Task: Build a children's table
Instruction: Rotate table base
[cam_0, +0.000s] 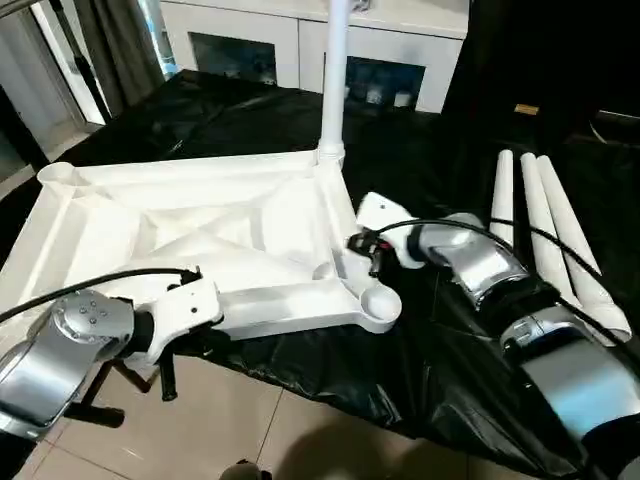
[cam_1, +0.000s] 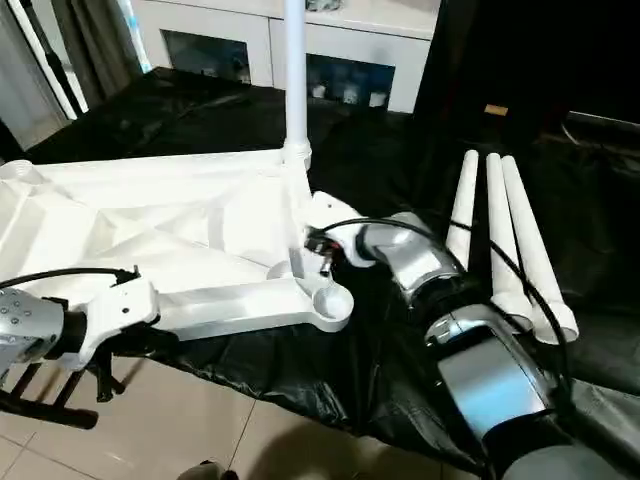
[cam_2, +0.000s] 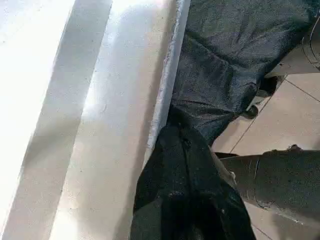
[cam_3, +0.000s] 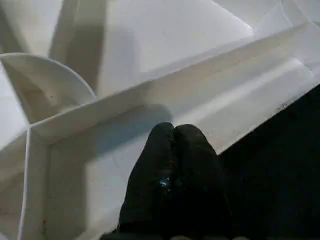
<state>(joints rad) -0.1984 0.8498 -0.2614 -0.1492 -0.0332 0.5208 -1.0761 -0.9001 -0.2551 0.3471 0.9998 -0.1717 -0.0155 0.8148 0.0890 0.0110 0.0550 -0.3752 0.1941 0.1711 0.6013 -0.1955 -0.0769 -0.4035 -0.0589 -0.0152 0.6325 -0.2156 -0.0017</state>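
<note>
Upturned tabletop (cam_0: 200, 240) on black-draped surface (cam_0: 420, 340), one leg (cam_0: 335, 70) upright in a corner socket (three spare legs (cam_0: 545, 220) aside), left gripper (cam_2: 185, 200) and right gripper (cam_3: 175, 165) both clenched empty at its rim

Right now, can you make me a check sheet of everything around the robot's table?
Surface: black plastic sheet covering the work area, wrinkled.
Job's things: white plastic tabletop lying ribbed underside up; one white tubular leg standing in its far corner socket; three loose white legs side by side on the sheet.
Clutter: nothing seen.
Grippers: left gripper shut, at the tabletop's near edge; right gripper shut, over the tabletop's rim.
Cables: black cables along both forearms.
Surroundings: white glass-door cabinet behind; beige tiled floor.
</note>
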